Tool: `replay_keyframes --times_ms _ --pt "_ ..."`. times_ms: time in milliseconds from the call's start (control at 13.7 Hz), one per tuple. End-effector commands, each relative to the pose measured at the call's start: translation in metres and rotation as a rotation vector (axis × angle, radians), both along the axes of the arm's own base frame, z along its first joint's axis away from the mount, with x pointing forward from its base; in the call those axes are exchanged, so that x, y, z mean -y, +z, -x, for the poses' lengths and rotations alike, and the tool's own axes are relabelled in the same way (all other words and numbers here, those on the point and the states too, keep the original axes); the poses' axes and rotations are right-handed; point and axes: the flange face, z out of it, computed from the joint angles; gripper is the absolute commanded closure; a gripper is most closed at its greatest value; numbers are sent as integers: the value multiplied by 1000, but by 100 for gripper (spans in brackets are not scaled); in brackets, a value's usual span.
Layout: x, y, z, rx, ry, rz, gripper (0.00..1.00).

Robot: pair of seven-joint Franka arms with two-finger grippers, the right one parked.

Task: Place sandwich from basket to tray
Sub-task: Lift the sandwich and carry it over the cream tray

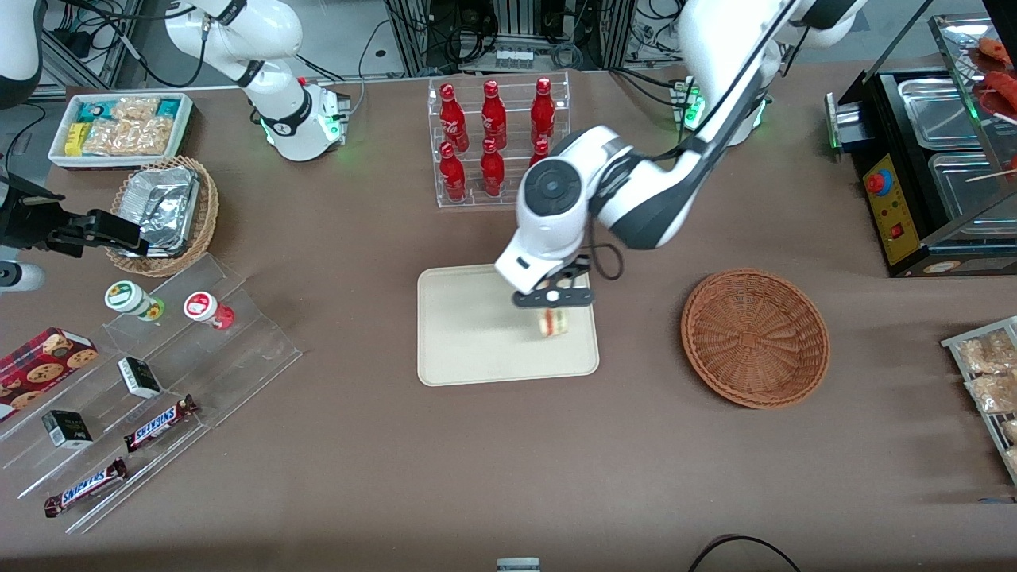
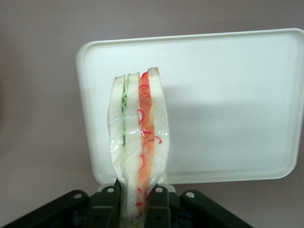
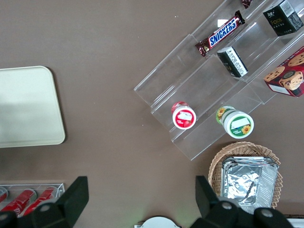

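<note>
My left gripper [image 1: 554, 311] hangs over the cream-beige tray [image 1: 461, 349], near the tray's edge that faces the basket. It is shut on the sandwich [image 1: 554, 322], a plastic-wrapped wedge of pale bread with green and red-orange layers. The wrist view shows the sandwich [image 2: 139, 142] standing out from between the black fingers [image 2: 159, 206], with the tray [image 2: 228, 104] beneath it. The reddish-brown wicker basket [image 1: 755, 338] lies toward the working arm's end of the table, with nothing in it.
A clear rack of red bottles [image 1: 496, 139] stands farther from the front camera than the tray. Toward the parked arm's end are a clear stepped display [image 1: 159, 373] with snacks, a tan wicker basket with foil [image 1: 163, 210] and a white bin [image 1: 119, 127]. A black food warmer [image 1: 929, 159] stands at the working arm's end.
</note>
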Motion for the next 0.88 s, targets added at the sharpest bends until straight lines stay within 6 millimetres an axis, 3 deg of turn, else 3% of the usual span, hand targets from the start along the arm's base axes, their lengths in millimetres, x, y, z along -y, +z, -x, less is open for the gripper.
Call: replay_keyframes --times_ms 0,293,439,805 --pt "38 -33 7 72 -14 -3 100" --pt "63 -77 25 89 -27 10 100" --pt "63 -96 26 86 -36 -2 100" --pt "70 -120 33 101 -26 -8 100"
